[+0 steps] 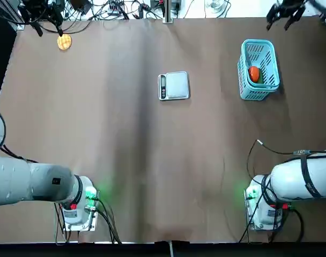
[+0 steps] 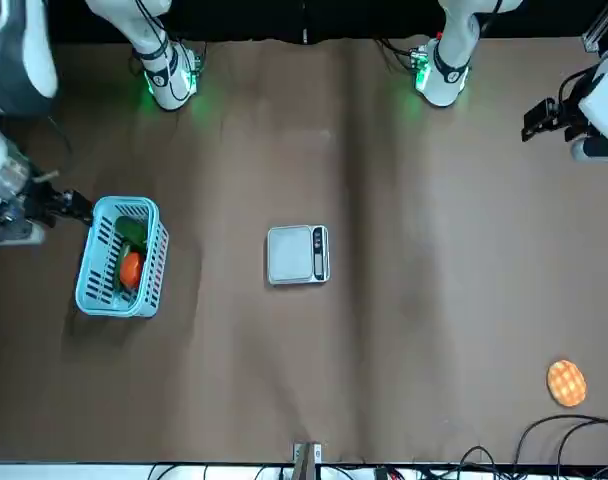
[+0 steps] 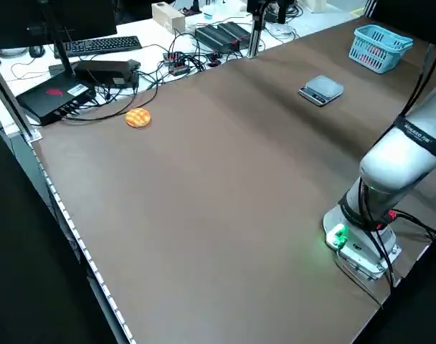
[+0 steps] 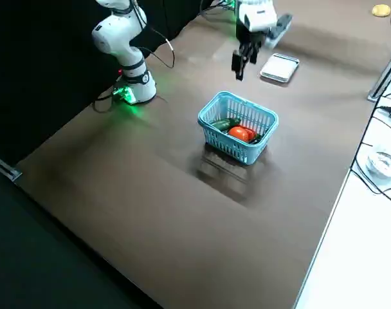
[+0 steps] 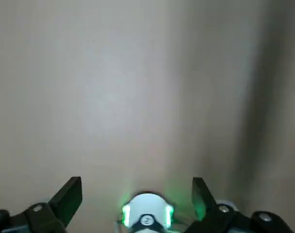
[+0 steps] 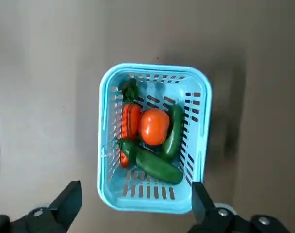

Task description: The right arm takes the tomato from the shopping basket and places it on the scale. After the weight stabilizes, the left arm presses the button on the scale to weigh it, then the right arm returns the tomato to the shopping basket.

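One tomato (image 6: 154, 125), half-hidden in basket (image 6: 202, 121).

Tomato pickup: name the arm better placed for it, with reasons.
Right. The right gripper hangs open near the shopping basket holding the tomato. The left gripper is at the far opposite corner, near the flat orange disc.

Tomato (image 6: 154, 125) in basket (image 6: 202, 121), right of scale (image 1: 174, 85).
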